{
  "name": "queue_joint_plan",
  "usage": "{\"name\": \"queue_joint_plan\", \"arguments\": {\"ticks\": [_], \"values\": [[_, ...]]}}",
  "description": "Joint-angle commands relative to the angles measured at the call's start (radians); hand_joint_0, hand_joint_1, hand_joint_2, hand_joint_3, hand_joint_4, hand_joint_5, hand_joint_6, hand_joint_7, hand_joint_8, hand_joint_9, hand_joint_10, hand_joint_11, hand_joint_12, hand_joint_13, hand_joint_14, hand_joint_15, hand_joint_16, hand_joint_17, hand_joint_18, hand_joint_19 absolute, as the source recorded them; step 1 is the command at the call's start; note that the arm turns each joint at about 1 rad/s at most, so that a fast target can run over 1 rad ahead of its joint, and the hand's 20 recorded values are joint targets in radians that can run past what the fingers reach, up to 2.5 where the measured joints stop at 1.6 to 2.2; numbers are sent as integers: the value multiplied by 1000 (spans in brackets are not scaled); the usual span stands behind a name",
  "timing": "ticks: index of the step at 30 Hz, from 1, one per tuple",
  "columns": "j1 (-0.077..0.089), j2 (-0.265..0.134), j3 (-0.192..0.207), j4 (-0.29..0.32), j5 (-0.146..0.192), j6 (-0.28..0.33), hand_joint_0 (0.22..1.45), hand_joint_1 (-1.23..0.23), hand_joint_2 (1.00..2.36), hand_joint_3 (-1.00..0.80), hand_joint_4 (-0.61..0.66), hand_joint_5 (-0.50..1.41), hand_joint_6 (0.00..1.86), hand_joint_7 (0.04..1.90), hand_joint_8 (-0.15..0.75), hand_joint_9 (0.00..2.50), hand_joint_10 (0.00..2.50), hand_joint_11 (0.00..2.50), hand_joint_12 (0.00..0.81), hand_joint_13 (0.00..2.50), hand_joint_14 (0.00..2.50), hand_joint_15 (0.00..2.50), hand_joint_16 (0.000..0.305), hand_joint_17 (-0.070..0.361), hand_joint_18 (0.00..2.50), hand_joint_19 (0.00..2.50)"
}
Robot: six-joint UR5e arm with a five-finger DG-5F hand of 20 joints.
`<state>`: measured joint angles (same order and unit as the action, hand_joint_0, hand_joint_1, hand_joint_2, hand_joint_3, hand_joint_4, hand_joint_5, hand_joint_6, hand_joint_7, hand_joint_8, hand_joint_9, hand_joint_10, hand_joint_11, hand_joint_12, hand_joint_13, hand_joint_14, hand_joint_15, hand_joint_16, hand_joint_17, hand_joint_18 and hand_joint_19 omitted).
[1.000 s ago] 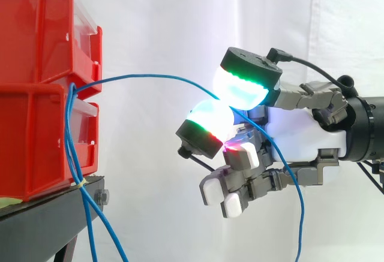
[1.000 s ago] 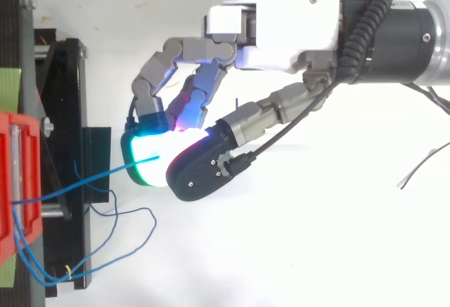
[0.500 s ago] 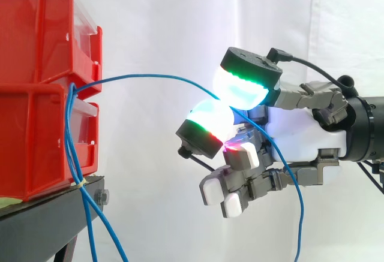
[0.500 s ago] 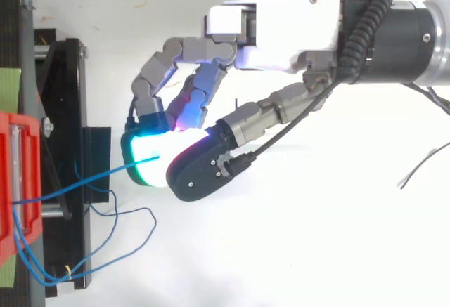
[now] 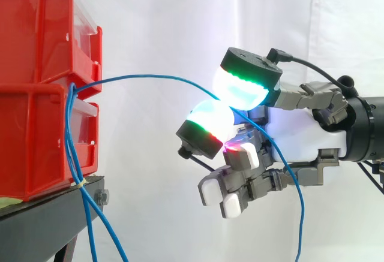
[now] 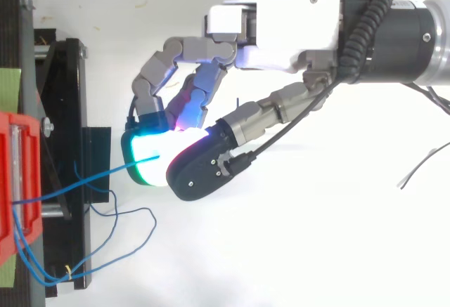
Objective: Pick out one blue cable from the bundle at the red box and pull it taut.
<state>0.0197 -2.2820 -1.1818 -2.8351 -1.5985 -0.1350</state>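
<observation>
One blue cable (image 5: 150,79) leaves the seam between the two stacked red bins (image 5: 36,94), rises in a shallow arc to the right and runs in between two glowing pads (image 5: 243,91) of the hand (image 5: 300,136). Past the pads it drops in a loose curve down the front of the palm and out of the bottom of the side view. From above, the same cable (image 6: 91,179) crosses the gap from the bins to the cyan pad, well apart from the rest.

The hand has it pinched: two digits are curled so that their pads meet on the strand, and the other fingers are folded below with nothing in them. The rest of the bundle (image 5: 75,154) hangs from the same seam down past the edge of the black stand (image 5: 42,226), with slack loops (image 6: 126,230) visible from above.

I judge the picking-out done and the pull yet to come, since the strand bows and is not straight. The next move calls for drawing the hand away from the bins, toward the right of the side view, with the pinch kept firm so the thin cable does not slide through, and stopping once the arc flattens
</observation>
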Motion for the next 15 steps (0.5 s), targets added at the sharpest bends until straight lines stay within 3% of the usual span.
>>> {"name": "queue_joint_plan", "arguments": {"ticks": [1,15], "values": [[0,-1,-1,0,0,0,612,-674,1021,-207,-56,-107,956,949,242,1099,27,694,327,762,16,364,39,87,616,569],[0,1,-1,-1,-1,0,612,-672,1021,-207,-54,-107,956,947,245,1096,28,692,327,761,16,370,39,87,615,569]]}}
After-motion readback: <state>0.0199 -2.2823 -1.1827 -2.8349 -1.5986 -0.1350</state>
